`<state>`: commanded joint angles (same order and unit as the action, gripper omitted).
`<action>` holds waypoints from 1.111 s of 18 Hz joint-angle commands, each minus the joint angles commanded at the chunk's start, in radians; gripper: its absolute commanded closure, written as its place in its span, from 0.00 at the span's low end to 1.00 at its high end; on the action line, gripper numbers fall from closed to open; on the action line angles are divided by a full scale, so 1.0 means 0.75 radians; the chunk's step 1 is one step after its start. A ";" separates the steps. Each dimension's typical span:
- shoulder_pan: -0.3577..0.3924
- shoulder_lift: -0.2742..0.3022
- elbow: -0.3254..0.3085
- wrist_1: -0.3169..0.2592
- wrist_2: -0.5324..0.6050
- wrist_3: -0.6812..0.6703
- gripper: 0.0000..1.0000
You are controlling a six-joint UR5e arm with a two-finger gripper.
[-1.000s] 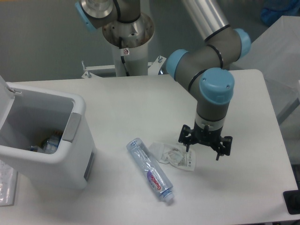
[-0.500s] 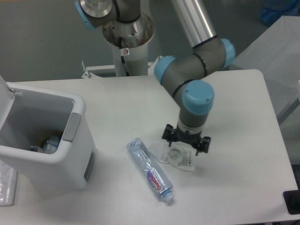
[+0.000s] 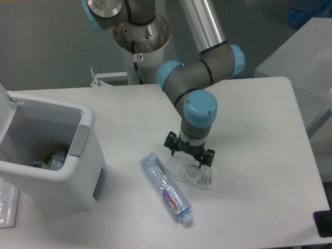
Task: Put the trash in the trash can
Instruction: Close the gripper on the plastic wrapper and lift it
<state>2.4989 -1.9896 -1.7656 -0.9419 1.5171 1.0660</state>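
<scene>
The crumpled clear-white wrapper (image 3: pixel 199 176) lies on the white table, partly covered by my gripper (image 3: pixel 189 154). The gripper hangs right above its left part, fingers spread wide and nothing between them. A clear water bottle with a purple label (image 3: pixel 166 188) lies on its side just left of the wrapper, cap end toward the front. The white trash can (image 3: pixel 52 171) stands at the left with its lid swung open, and some items show at its bottom.
The arm's base column (image 3: pixel 140 46) rises at the back edge of the table (image 3: pixel 259 207). A dark object (image 3: pixel 322 223) sits at the front right corner. A clear bag (image 3: pixel 6 207) lies left of the bin.
My gripper has travelled left from beside the wrapper's right edge to directly above the wrapper. It stayed open. Bottle, wrapper and bin have not moved.
</scene>
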 joint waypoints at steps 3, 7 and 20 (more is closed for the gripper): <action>-0.004 -0.004 0.002 0.004 0.033 0.049 0.10; -0.025 -0.037 -0.004 0.112 0.063 0.047 0.19; -0.027 -0.041 0.000 0.113 0.096 0.039 1.00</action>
<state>2.4789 -2.0203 -1.7656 -0.8575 1.5892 1.0953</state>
